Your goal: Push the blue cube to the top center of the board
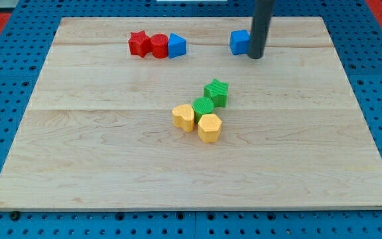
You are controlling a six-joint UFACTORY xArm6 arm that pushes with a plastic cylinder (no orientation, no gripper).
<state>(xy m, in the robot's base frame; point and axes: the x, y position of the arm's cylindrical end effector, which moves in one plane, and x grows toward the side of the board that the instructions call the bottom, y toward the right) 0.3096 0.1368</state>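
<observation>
The blue cube [239,42] sits on the wooden board [111,146] near the view's top, a little right of centre. My dark rod stands upright against its right side, and my tip [255,56] rests at the cube's lower right corner, partly covering its right edge.
A red star [137,43], a red cylinder [158,46] and a second blue block [176,45] stand in a row at the top left. A green star [216,92], a green cylinder [203,107] and two yellow blocks [184,117] [209,127] cluster mid-board.
</observation>
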